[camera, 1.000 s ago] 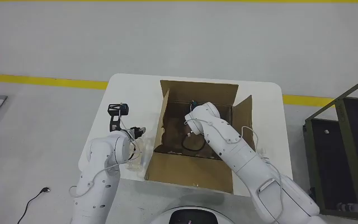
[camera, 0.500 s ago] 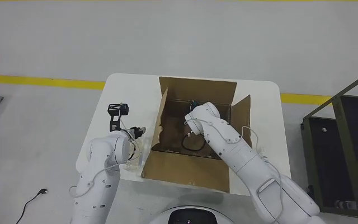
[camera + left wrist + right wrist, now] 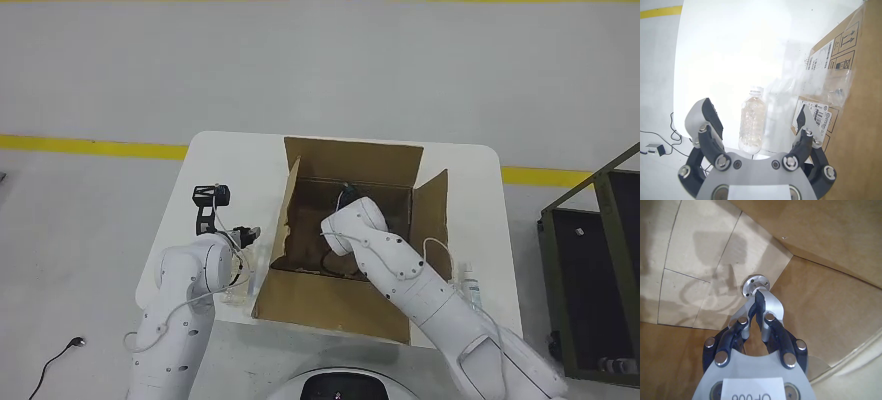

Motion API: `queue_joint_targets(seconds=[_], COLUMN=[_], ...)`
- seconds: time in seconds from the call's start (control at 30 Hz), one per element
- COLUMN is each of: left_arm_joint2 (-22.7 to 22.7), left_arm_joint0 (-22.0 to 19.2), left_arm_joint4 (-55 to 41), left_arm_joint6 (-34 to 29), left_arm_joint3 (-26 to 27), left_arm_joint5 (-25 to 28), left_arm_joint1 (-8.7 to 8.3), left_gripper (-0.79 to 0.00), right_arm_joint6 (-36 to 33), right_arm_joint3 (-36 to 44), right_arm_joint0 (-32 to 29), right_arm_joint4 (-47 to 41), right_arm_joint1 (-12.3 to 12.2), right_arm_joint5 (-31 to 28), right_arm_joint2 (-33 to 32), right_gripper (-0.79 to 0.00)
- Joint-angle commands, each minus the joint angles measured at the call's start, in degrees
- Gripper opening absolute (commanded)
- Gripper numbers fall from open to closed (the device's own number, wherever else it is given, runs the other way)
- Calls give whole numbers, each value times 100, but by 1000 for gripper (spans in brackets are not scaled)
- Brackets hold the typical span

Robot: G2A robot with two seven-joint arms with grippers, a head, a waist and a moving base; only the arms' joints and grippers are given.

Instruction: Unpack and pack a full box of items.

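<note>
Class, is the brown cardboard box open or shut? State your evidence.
Open. The brown cardboard box has its flaps spread apart, and the right hand, opening over a small silver metal flange, is inside it.

- A pale grey floor (image 3: 320, 70) spreads under even, bright light.
- A yellow stripe (image 3: 90, 146) crosses the floor, passes behind the table and shows again on its far side.
- A second thin yellow line (image 3: 300, 1) runs along the far edge of the top view.
- The white table (image 3: 230, 160) has rounded corners and a glossy top.
- A dark metal frame (image 3: 600, 280) stands on the floor beside the table.
- A black cable (image 3: 55, 362) lies on the floor, and the left wrist view shows a small dark adapter box (image 3: 655, 149) there too.
</note>
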State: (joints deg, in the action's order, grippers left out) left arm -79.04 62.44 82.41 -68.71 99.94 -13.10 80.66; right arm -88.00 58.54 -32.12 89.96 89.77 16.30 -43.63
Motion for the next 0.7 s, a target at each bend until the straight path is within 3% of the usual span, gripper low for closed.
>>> queue_joint_targets(seconds=[0.0,0.07,0.13,0.37,0.5,0.67], left_arm_joint2=[0,0,0,0,0,0], left_arm_joint0=[0,0,0,0,0,0], left_arm_joint4=[0,0,0,0,0,0], left_arm_joint6=[0,0,0,0,0,0], left_arm_joint3=[0,0,0,0,0,0], left_arm_joint5=[0,0,0,0,0,0], left_arm_joint1=[0,0,0,0,0,0], left_gripper=[0,0,0,0,0,0], right_arm_joint6=[0,0,0,82,291,503], right_arm_joint3=[50,108,183,330,397,357], right_arm_joint0=[-51,-119,-190,-434,-586,-716], right_arm_joint4=[99,198,294,650,833,977], right_arm_joint1=[0,2,4,-2,-11,8], right_arm_joint5=[-3,-17,-72,-102,-88,-41], right_arm_joint2=[-39,-67,-82,-207,-307,-410], right_gripper=[-431,-360,-237,-209,-111,-157])
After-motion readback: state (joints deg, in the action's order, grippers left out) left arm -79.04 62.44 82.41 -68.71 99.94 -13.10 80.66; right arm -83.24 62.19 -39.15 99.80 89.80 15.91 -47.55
